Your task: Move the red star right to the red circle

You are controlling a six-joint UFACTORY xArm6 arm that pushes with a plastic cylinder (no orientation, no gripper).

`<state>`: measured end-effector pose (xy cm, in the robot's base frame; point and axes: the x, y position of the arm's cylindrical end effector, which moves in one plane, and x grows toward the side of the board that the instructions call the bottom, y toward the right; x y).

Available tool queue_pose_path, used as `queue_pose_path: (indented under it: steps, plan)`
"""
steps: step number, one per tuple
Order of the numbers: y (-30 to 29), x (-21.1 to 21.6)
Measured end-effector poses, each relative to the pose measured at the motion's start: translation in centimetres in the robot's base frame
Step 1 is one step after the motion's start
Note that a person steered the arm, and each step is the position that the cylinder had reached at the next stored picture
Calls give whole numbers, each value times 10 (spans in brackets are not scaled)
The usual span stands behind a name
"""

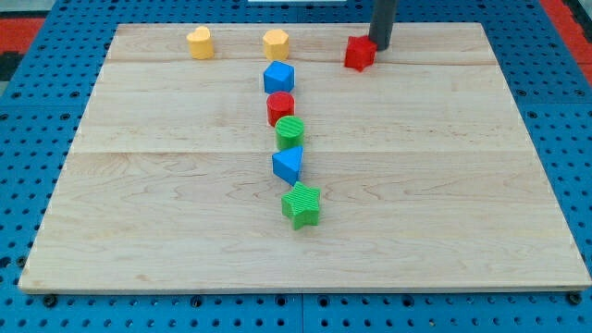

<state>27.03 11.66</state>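
The red star (360, 53) lies near the view's top, right of centre, on the wooden board (462, 185). My tip (381, 46) stands just to the star's right, touching or almost touching its upper right side. The red circle (280, 107) sits in the middle column of blocks, down and to the left of the star, between the blue cube (278, 77) above it and the green circle (290, 132) below it.
A yellow heart-like block (200, 43) and a yellow hexagon (276, 43) lie along the top edge. A blue triangle (288, 165) and a green star (302, 204) continue the column downward. A blue pegboard (573, 111) surrounds the board.
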Motion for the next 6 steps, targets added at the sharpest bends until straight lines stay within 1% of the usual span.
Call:
queue_pose_path:
  steps: [1, 2, 3, 4, 5, 6]
  plan:
    - [27, 5]
    - [37, -38]
    - [-24, -36]
    - [-49, 24]
    - [-55, 57]
    - [-23, 74]
